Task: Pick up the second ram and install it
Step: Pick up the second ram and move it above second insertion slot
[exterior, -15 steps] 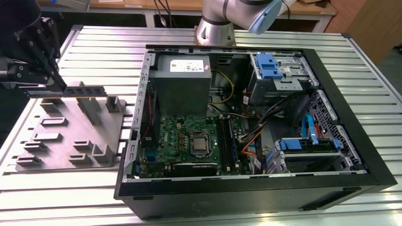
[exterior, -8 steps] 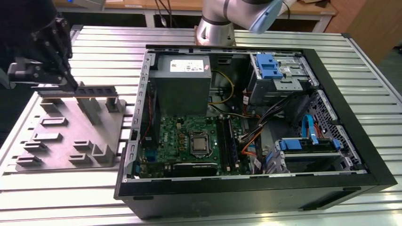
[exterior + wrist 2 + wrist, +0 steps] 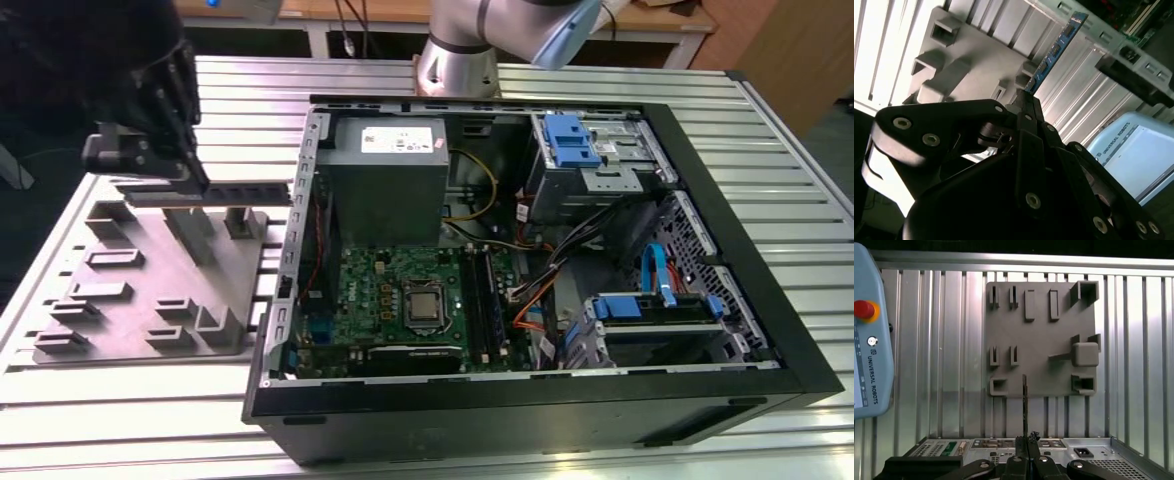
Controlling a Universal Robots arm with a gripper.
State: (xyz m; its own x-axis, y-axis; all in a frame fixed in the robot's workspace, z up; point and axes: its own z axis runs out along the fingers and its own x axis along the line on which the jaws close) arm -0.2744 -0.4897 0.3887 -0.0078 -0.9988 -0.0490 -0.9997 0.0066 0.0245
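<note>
Second ram (image 3: 1056, 48) was clamped between the closed fingers of the gripper (image 3: 1026, 102). It was held in the air over the grey tray (image 3: 134, 300), and I judged it clear of the tray's posts and slots. In the exterior view it lay roughly level as a dark bar (image 3: 234, 191) above the tray's far edge, just beside the computer case (image 3: 534, 395). In the first wrist view it showed edge-on as a thin line (image 3: 1025, 400) running out from the fingertips, its far end reaching past the tray edge that faced the case.

By its look the stick would be light and stiff, a thin flat board that would not sag. It would also be fragile, since the small chips on its blue face and its contact edge would not bear scraping or twisting. The sensible hold was across the two flat faces, away from the contact edge, squarely enough that it could not pivot. The fingers seemed to grip it that way, near the middle.

The gripper (image 3: 187, 182) hung at the exterior view's left over the tray, on the slatted table (image 3: 80, 420), well apart from the motherboard (image 3: 387, 290). A silver arm joint (image 3: 461, 45) stood beyond the case's far edge. The black memory slots (image 3: 487, 300) lay inside the case.
</note>
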